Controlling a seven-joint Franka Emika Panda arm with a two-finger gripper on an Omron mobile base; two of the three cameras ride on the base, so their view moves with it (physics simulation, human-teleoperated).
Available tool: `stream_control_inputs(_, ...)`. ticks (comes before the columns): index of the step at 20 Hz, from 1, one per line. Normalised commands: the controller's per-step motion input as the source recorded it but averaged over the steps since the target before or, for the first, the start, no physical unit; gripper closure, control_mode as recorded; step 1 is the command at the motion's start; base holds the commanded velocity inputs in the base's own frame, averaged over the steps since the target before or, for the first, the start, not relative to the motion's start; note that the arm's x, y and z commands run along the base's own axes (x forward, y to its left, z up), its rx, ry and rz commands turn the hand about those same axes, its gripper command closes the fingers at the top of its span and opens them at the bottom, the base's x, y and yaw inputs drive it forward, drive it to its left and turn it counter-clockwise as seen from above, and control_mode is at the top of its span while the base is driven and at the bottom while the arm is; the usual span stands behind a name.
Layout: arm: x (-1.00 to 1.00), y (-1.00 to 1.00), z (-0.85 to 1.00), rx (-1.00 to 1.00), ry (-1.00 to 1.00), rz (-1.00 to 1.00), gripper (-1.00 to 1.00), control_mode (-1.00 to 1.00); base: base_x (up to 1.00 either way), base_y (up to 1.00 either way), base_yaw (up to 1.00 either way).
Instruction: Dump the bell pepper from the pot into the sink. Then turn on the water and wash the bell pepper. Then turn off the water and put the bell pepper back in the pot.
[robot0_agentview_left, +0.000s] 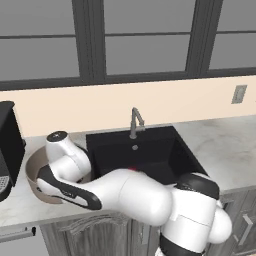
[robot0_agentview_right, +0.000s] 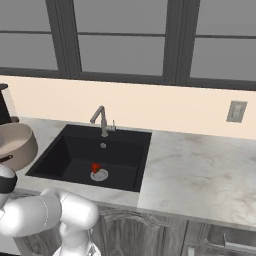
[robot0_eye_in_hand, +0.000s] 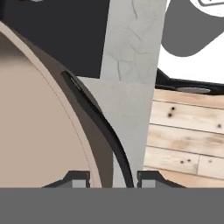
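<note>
Presently: bell pepper (robot0_agentview_right: 95, 167) lies in sink (robot0_agentview_right: 55, 155) beside drain; small, smooth, likely slippery, so pinch its body. Your hand (robot0_eye_in_hand: 113, 183) is clamped on pot (robot0_agentview_left: 35, 172) handle (robot0_eye_in_hand: 98, 124), left worktop (robot0_agentview_left: 230, 150).

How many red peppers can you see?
1. The bell pepper lies in the black sink, next to the drain. The pot's inside is partly hidden.

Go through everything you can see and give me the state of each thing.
Pot: upright on the counter left of the sink, handle in the gripper.
Bell pepper: in the sink, by the drain.
Faucet: no water running.
Gripper: shut on the pot handle.
</note>
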Motion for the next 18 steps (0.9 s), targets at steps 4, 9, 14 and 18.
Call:
stream_control_inputs(4, 0.0, 0.03, -0.23, 0.0, 0.0, 0.0, 1.0, -1.0, 0.0, 0.0, 0.0)
stream_control_inputs(9, 0.0, 0.01, -0.38, 0.0, 0.02, 0.0, -1.0, -1.0, 0.0, 0.0, 0.0)
stream_control_inputs(14, 0.0, 0.0, -0.2, 0.0, 0.01, 0.0, -1.0, -1.0, 0.0, 0.0, 0.0)
stream_control_inputs(18, 0.0, -0.01, 0.0, 0.0, 0.0, 0.0, -1.0, -1.0, 0.0, 0.0, 0.0)
